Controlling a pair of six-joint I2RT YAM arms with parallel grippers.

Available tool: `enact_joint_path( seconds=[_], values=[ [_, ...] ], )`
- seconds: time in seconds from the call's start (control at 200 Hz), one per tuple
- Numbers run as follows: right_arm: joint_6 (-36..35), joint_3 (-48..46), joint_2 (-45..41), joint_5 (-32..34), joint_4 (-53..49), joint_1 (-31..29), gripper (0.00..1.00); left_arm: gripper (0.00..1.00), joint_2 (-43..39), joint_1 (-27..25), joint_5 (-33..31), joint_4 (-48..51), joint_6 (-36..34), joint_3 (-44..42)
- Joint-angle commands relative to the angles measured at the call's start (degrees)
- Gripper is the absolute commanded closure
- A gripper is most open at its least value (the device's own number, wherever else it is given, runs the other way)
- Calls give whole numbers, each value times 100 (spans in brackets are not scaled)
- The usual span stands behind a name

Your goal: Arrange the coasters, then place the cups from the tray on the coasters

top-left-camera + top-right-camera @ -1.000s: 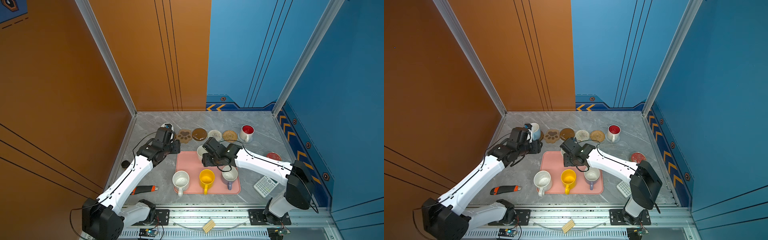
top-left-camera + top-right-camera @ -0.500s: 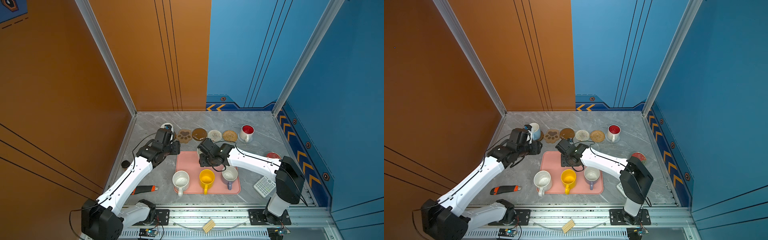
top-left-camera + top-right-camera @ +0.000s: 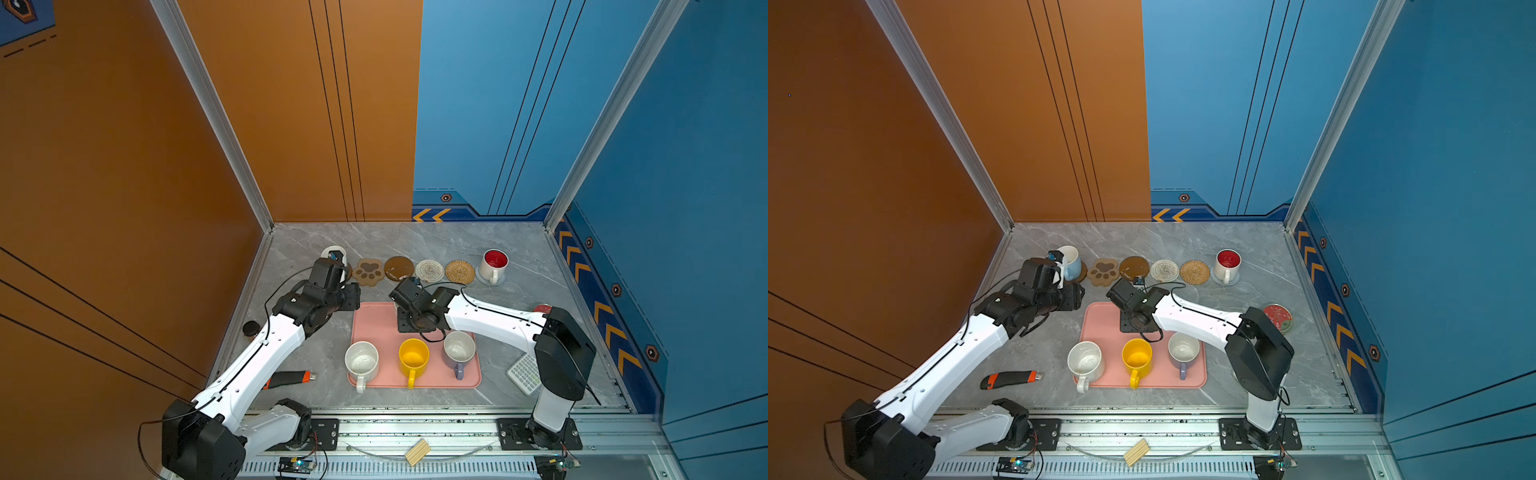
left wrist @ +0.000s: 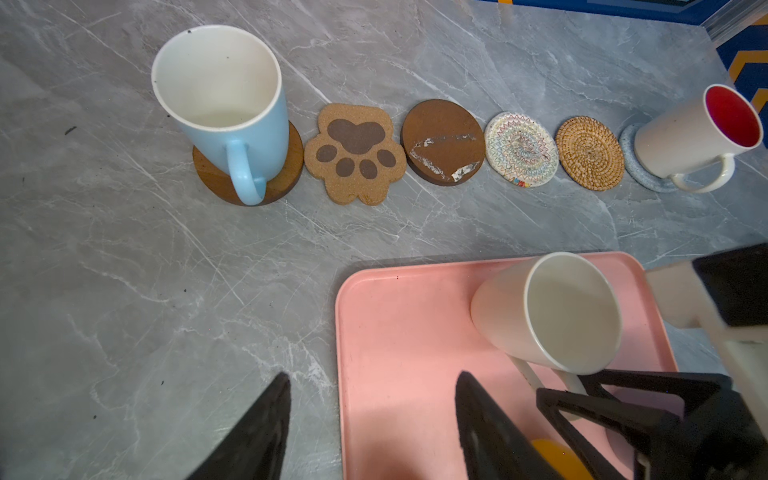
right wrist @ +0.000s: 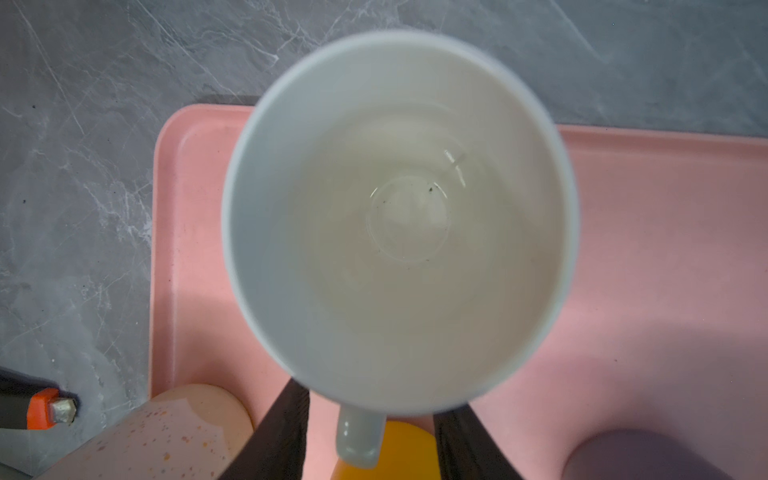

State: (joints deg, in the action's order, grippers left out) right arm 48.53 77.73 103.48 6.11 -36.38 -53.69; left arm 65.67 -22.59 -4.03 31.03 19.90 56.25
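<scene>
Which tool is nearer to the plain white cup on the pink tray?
Right. The right tool straddles the handle of the plain white cup; the left tool hangs open over the edge of the tray, apart from the cup.

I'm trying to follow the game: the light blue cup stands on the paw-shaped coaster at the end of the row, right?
Not quite. The light blue cup stands at the end of the row, but on a brown wooden disc; the paw-shaped coaster beside it is bare. The left wrist view shows it.
</scene>
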Motion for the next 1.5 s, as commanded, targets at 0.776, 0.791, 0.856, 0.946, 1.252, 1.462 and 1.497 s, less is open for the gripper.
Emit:
enact_joint_path(
  seconds=[0.776,0.791,0.856,0.946,1.252,1.462,1.497],
  values=[
    [143,279,341,462,-332,17,74,35,-54,-44,-19,9,-83,-87],
    [139,287,352,469,-332,21,74,35,-48,-44,-19,14,-83,-88],
    [132,307,376,470,-352,25,74,35,-45,-44,-14,11,-83,-87],
    [113,343,417,479,-373,26,74,35,-45,-43,-27,13,-83,-81],
    [27,447,489,513,-478,25,90,35,-37,-44,-27,11,-100,-82],
    [-138,580,354,754,-700,25,100,35,-37,-35,-36,10,-100,-97],
    [-189,578,312,789,-703,25,100,35,-32,-36,-44,9,-100,-95]
  ],
)
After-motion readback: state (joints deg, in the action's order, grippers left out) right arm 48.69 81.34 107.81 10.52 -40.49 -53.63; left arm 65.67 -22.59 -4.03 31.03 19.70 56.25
